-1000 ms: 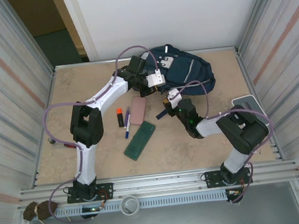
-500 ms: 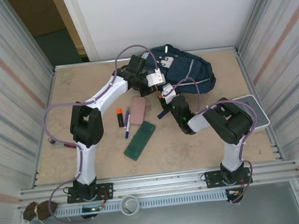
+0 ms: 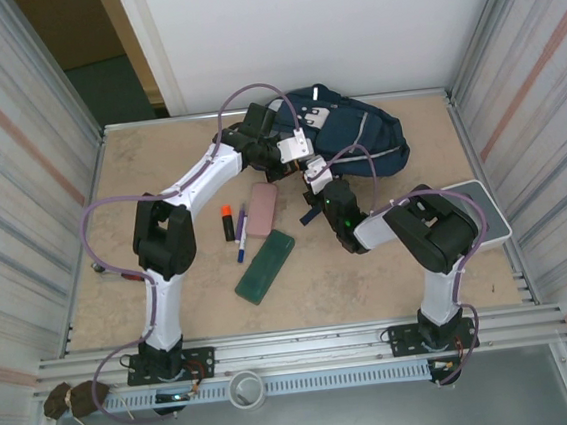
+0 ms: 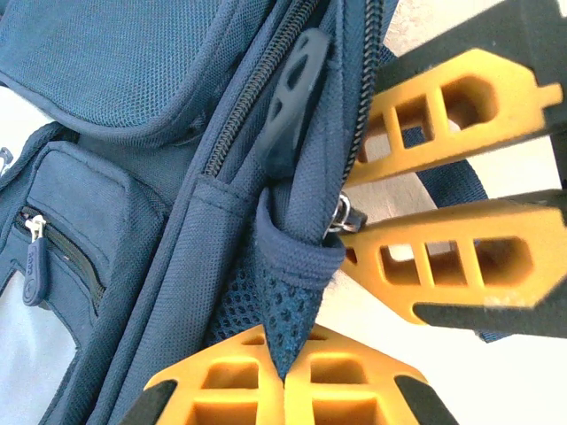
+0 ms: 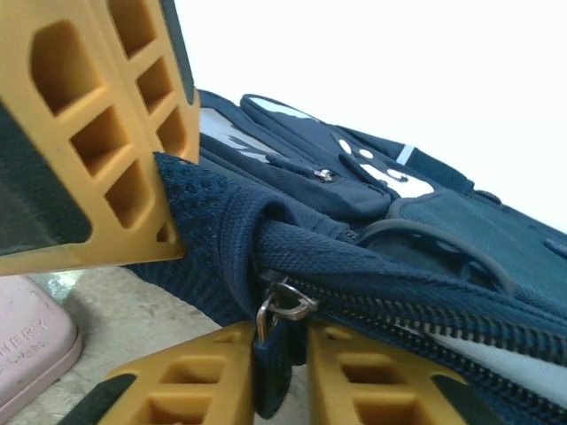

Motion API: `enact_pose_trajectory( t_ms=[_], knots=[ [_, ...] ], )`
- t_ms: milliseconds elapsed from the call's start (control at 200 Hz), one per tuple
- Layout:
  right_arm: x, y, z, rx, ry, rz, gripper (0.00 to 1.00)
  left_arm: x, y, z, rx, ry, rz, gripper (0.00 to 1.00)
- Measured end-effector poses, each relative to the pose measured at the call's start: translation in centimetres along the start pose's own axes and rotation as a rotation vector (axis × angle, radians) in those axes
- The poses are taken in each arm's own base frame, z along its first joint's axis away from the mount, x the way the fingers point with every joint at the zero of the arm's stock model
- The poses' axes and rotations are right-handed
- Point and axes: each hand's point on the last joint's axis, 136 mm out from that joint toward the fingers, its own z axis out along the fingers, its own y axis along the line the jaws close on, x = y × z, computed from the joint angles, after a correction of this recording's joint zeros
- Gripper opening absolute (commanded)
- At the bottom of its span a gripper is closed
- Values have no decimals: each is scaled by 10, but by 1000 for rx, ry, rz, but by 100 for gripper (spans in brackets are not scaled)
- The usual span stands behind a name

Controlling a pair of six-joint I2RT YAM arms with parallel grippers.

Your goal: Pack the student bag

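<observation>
Beige tabletop (image 3: 158, 164), navy white-patched student bag (image 3: 356, 135), left pincer (image 4: 285, 341) pinching its mesh (image 4: 283, 305), right pincer (image 5: 282, 341) pinching zip pull (image 5: 270, 376)

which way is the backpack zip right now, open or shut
Open where it shows: the zip's teeth stand apart along the backpack, its slider sits at the corner, and the pull tab hangs between the right gripper's fingers.

A beige worktop (image 3: 392, 292) lay between ribbed metal side walls (image 3: 16, 148) — a white panel (image 3: 296, 30) stood behind.
</observation>
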Motion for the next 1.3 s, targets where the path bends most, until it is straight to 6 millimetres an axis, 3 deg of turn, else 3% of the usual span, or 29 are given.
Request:
enact_pose_trajectory(
  t_ms=[180, 516, 651, 992, 1117, 1217, 1303],
  knots=[
    [0, -1, -1, 1, -1, -5, 0, 0, 0, 0, -1, 3, 1, 0],
    [6, -16, -29, 6, 35, 7, 0, -5, -8, 5, 9, 1, 19, 0],
    [15, -32, -46, 32, 89, 48, 0, -7, -14, 11, 15, -5, 32, 0],
    [30, -106, -106, 102, 241, 368, 0, 7, -9, 6, -26, -20, 45, 0],
    [38, -121, -115, 101, 310, 485, 0, 16, -10, 9, -33, -16, 57, 0],
    [43, -119, -117, 52, 370, 549, 0, 24, -7, 13, -52, -2, 72, 0],
    [41, -109, -118, -19, 395, 588, 0, 28, -2, 12, -77, 19, 81, 18]
  ],
)
